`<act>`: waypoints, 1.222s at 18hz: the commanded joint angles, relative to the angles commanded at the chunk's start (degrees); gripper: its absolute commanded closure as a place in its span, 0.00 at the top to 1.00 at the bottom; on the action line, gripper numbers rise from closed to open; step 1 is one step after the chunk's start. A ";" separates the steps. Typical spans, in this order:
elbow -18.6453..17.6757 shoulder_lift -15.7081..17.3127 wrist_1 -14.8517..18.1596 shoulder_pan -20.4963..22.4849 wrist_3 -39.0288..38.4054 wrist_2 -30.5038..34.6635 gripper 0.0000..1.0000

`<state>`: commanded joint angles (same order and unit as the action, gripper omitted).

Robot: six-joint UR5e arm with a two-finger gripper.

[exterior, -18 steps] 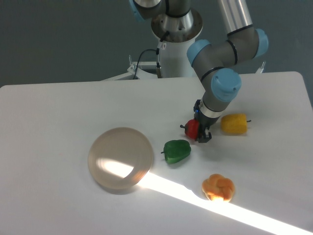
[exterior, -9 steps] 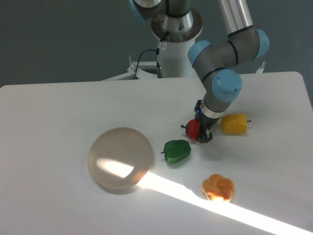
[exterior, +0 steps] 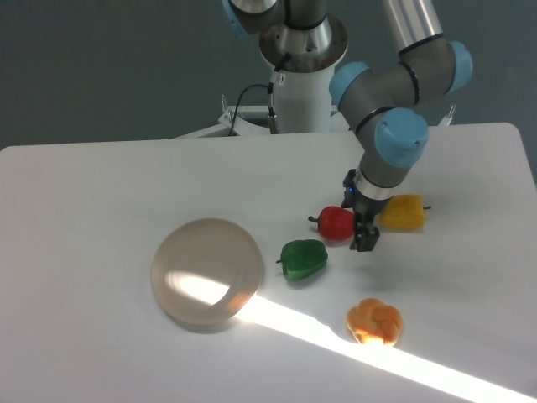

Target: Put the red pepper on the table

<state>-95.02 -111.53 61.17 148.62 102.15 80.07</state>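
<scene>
red pepper (exterior: 337,223): glossy red, dark stem. green pepper (exterior: 303,259): green. yellow pepper (exterior: 403,212): yellow. table (exterior: 92,185): plain white, one bright light band. plate (exterior: 207,269): opaque beige. lobed item (exterior: 375,322): orange. gripper (exterior: 362,235): black. arm (exterior: 394,101): grey, blue caps.

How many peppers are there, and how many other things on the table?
Peppers: 3 – red pepper, green pepper, yellow pepper
Plate: 1
Orange bun-like toy: 1
Total: 5
</scene>
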 joint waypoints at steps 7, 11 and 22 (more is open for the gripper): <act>13.27 -5.96 -0.08 -0.09 -4.24 1.06 1.00; 19.60 -9.22 -0.09 0.35 -5.29 1.14 1.00; 25.06 -13.10 -4.83 -0.88 -8.55 4.40 1.00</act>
<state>-69.96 -124.63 56.34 147.75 93.60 84.46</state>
